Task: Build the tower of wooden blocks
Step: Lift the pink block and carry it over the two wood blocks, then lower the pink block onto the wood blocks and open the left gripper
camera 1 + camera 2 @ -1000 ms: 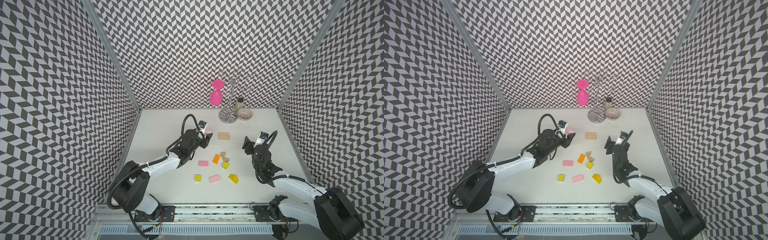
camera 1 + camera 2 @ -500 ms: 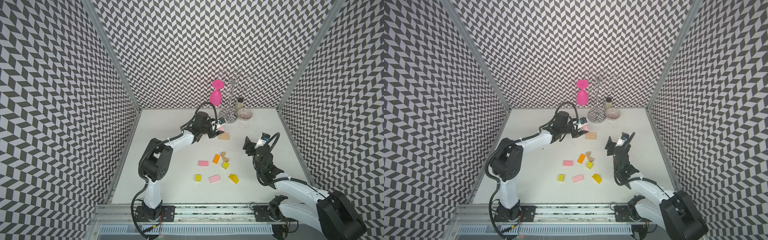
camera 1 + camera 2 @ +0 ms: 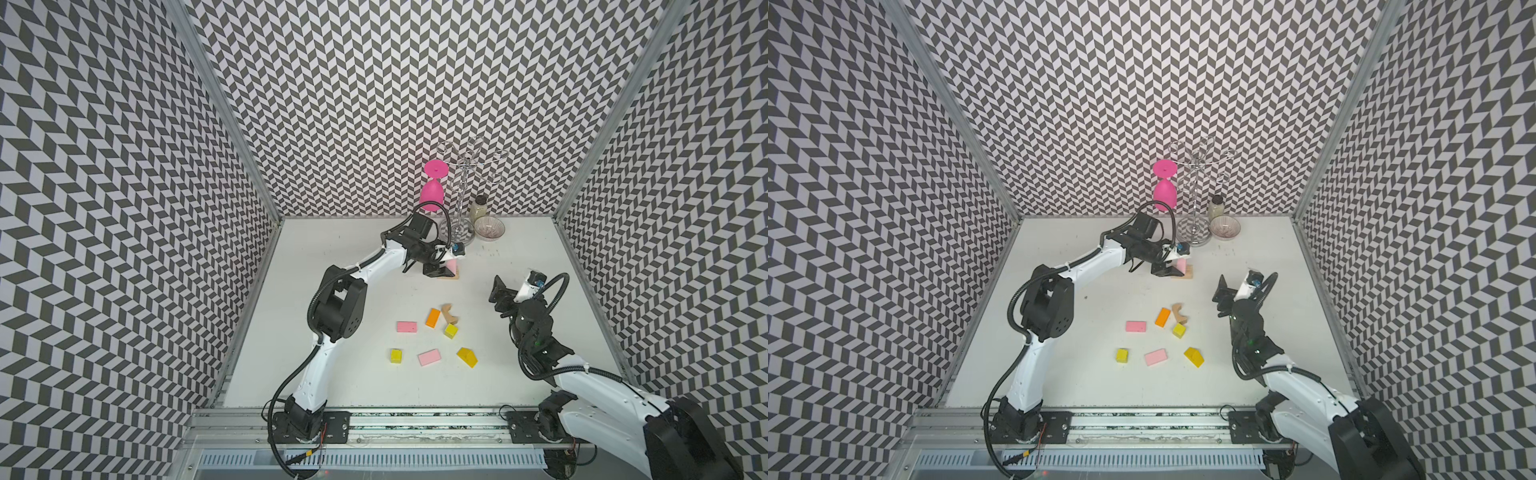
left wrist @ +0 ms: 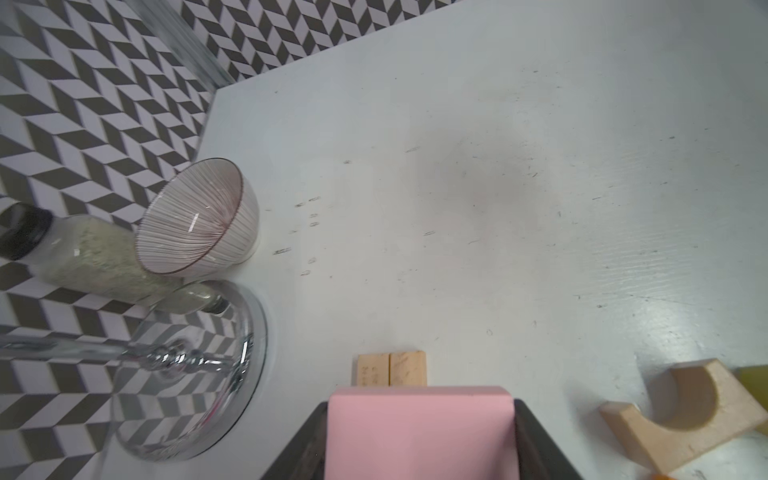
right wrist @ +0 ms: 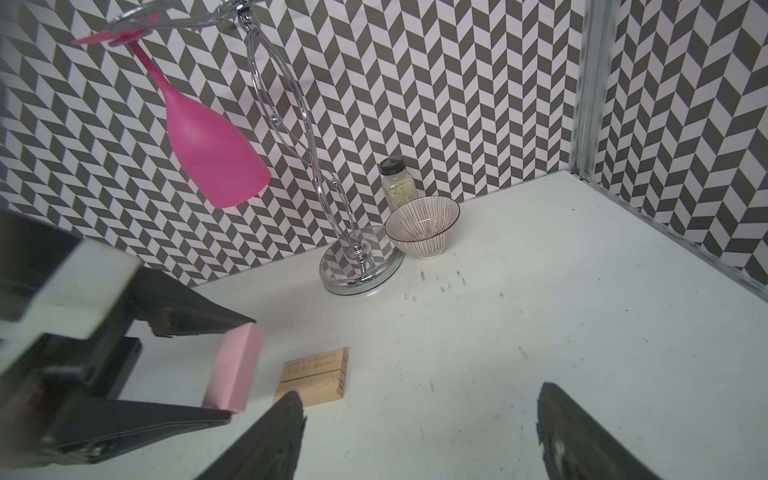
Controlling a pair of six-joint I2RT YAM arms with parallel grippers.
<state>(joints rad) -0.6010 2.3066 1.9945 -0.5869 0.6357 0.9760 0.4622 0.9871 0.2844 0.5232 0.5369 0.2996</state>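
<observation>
Two tan bars lie side by side at the back middle of the table, forming the tower's base. My left gripper is shut on a pale pink bar, which hangs close beside and slightly above the tan bars. My right gripper stands open and empty to their right, off the table. Loose wood blocks lie nearer the front: a pink bar, an orange bar, a tan arch, two yellow cubes, another pink bar and a yellow roof piece.
Against the back wall stand a chrome wire stand with a magenta goblet hanging from it, a spice jar and a striped bowl. The stand's base is close behind the tan bars. Patterned walls enclose three sides.
My left arm has swung from the middle left toward the back, carrying the pink bar up to the tan bars. The right gripper's jaws have widened a little.
</observation>
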